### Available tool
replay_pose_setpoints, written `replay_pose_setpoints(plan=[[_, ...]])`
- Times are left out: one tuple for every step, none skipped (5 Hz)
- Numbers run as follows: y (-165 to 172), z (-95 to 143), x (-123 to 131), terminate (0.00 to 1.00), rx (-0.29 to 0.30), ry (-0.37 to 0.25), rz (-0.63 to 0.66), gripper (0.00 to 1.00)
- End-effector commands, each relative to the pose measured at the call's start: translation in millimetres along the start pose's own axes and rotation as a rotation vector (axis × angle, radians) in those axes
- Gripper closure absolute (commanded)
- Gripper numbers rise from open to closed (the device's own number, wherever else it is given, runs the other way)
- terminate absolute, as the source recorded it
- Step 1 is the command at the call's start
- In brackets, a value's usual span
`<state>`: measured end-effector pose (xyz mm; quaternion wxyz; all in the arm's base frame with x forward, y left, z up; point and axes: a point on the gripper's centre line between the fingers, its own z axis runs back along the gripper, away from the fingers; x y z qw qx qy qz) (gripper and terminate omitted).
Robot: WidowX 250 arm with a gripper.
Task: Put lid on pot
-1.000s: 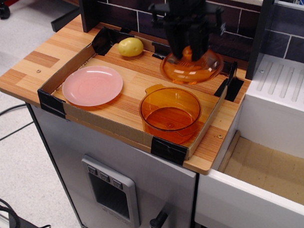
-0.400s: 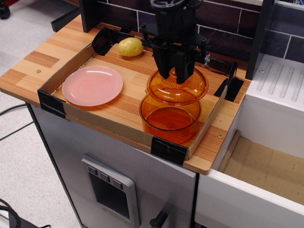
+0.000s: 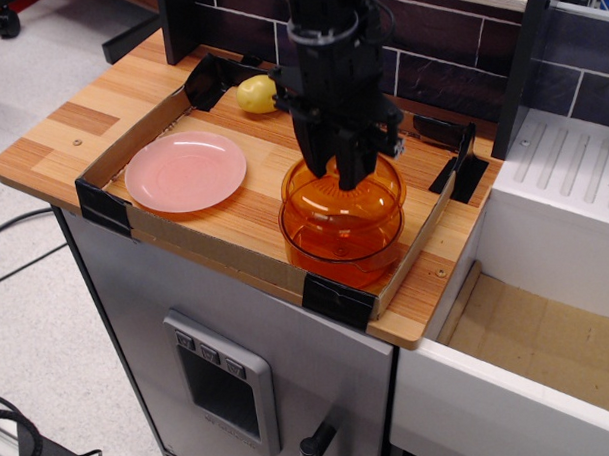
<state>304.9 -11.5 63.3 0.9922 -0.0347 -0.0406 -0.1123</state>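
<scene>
The translucent orange pot [image 3: 340,249] stands at the front right of the cardboard tray [image 3: 220,253]. The translucent orange lid [image 3: 368,191] hangs just above the pot's rim, nearly centred over it, and covers most of the opening. My black gripper [image 3: 337,172] comes down from above and is shut on the lid's knob, which the fingers hide. I cannot tell whether the lid touches the rim.
A pale pink plate [image 3: 185,170] lies at the tray's left. A yellow potato-like object [image 3: 257,94] sits at the back, partly behind my arm. A dark tiled wall stands behind. A white sink unit [image 3: 563,189] is to the right.
The gripper has carried the lid from the tray's back right, forward and left, and lowered it over the pot. The pot, plate and yellow object have not moved.
</scene>
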Motion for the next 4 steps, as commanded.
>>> replay_pose_setpoints(plan=[[1.9,9.8,6.3,0.0,0.032,-0.033,-0.048,1.0],[-1.2,4.9,1.1,0.0,0.038,-0.022,-0.067,1.0],[-2.2,2.9,-6.7,0.0,0.043,-0.024,-0.091,1.0],[-4.0,2.4,-10.7,1.0,0.04,-0.017,-0.094,1.0]])
